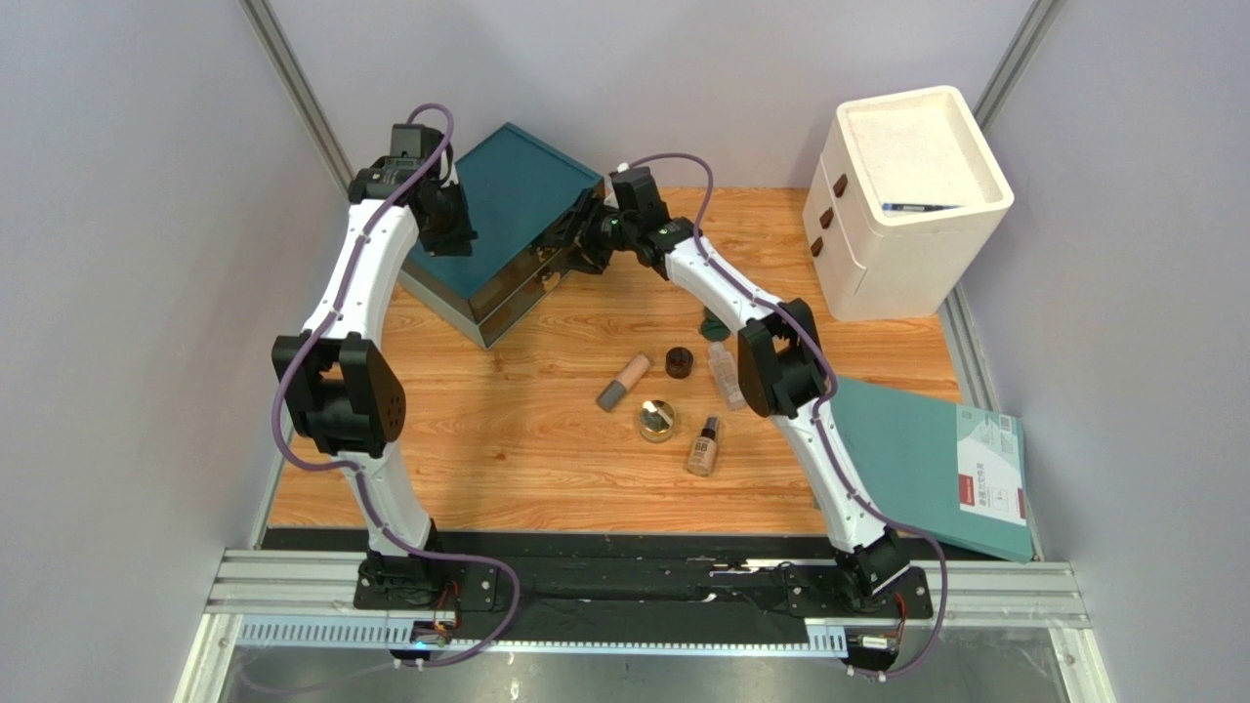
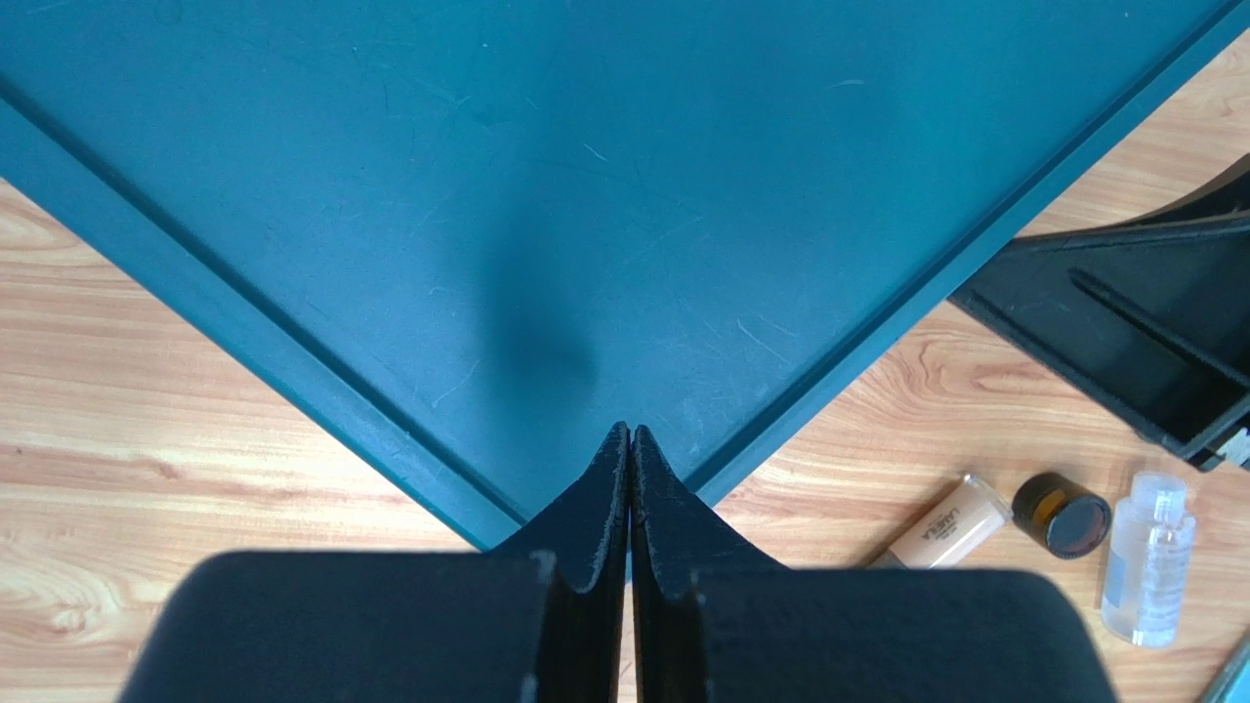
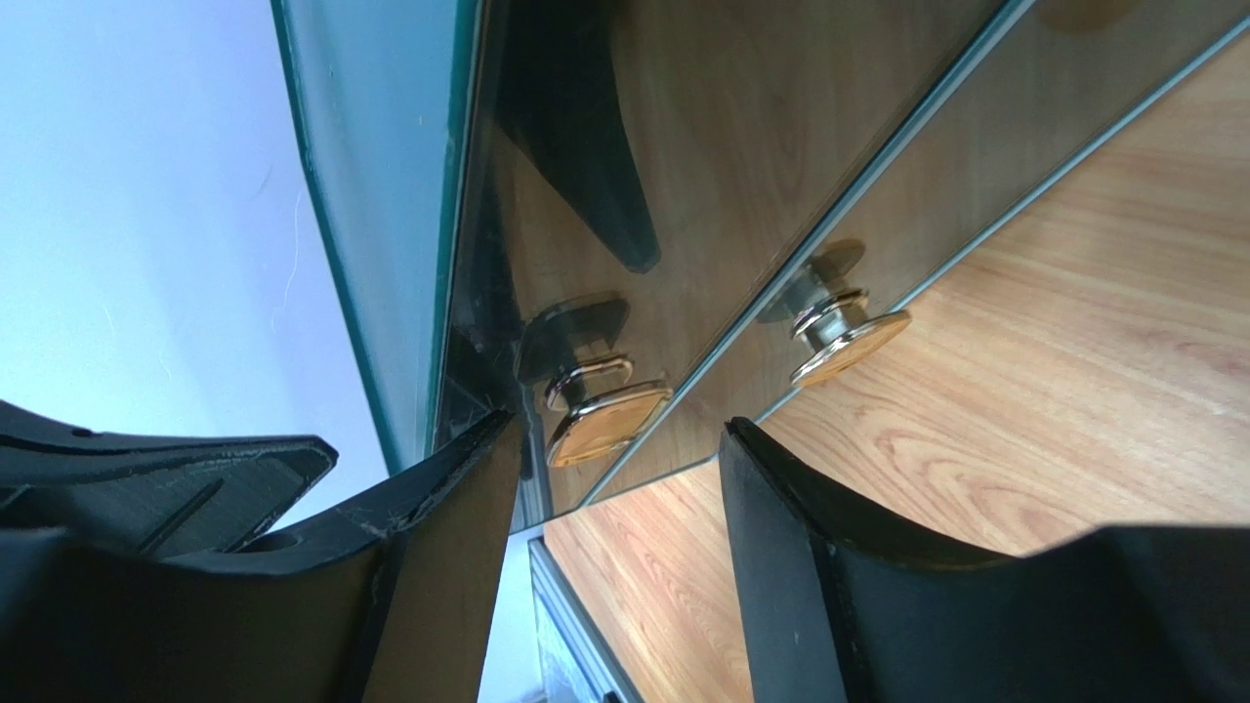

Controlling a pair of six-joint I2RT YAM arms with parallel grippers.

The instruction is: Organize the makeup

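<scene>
The makeup lies mid-table: a beige tube with grey cap (image 1: 624, 381), a dark brown jar (image 1: 678, 362), a clear bottle (image 1: 726, 374), a gold compact (image 1: 658, 421), a beige black-capped bottle (image 1: 704, 445) and a dark green piece (image 1: 715, 325) half hidden by my right arm. The left wrist view shows the tube (image 2: 954, 523), jar (image 2: 1060, 513) and clear bottle (image 2: 1149, 557). My left gripper (image 2: 630, 432) is shut and empty over the teal drawer box's lid (image 2: 587, 191). My right gripper (image 3: 616, 454) is open at the box's mirrored front, with a gold knob (image 3: 605, 418) just ahead between the fingertips.
The teal drawer box (image 1: 506, 220) stands at the back left. A second gold knob (image 3: 844, 330) sits beside the first. A white drawer cabinet (image 1: 895, 205) stands at the back right with a dark pen-like item (image 1: 922, 207) on top. A teal flat pad (image 1: 939, 462) lies at the right edge.
</scene>
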